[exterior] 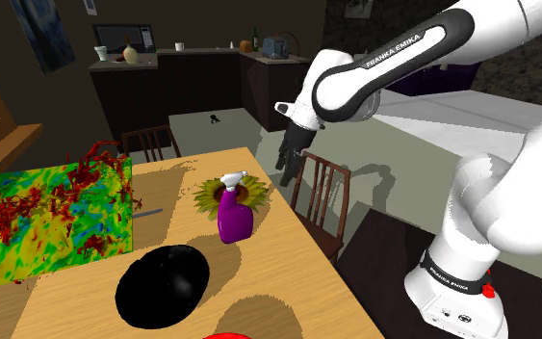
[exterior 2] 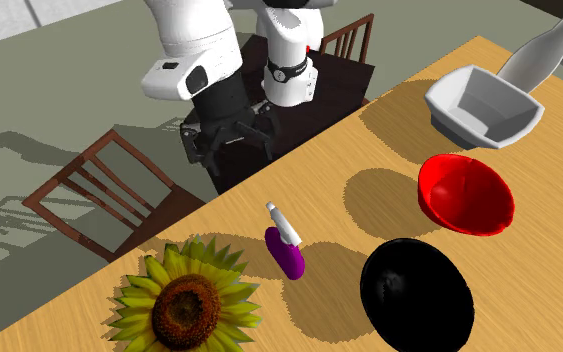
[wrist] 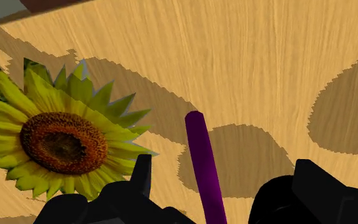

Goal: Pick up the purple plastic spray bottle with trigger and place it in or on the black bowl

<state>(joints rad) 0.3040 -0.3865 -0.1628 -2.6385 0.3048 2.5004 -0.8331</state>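
Observation:
The purple spray bottle (exterior: 232, 218) with a white trigger head stands upright on the wooden table, right in front of a sunflower (exterior: 222, 195). It also appears beside the flower in the second exterior view, bottle (exterior 2: 288, 252), and as a narrow purple strip (wrist: 202, 162) between and beyond my fingers in the wrist view. The black bowl (exterior: 163, 280) (exterior 2: 413, 294) rests on the table a short way from the bottle. My gripper (exterior: 288, 166) (exterior 2: 231, 141) (wrist: 227, 170) hovers open above the table's edge, apart from the bottle and holding nothing.
A red bowl (exterior 2: 466, 193), a white square bowl (exterior 2: 484, 105) and a grey bottle-shaped vase (exterior 2: 541, 52) sit further along the table. Wooden chairs (exterior: 321, 197) (exterior 2: 100, 194) stand at the table's side. A colourful sheet (exterior: 47, 217) covers the table's far end.

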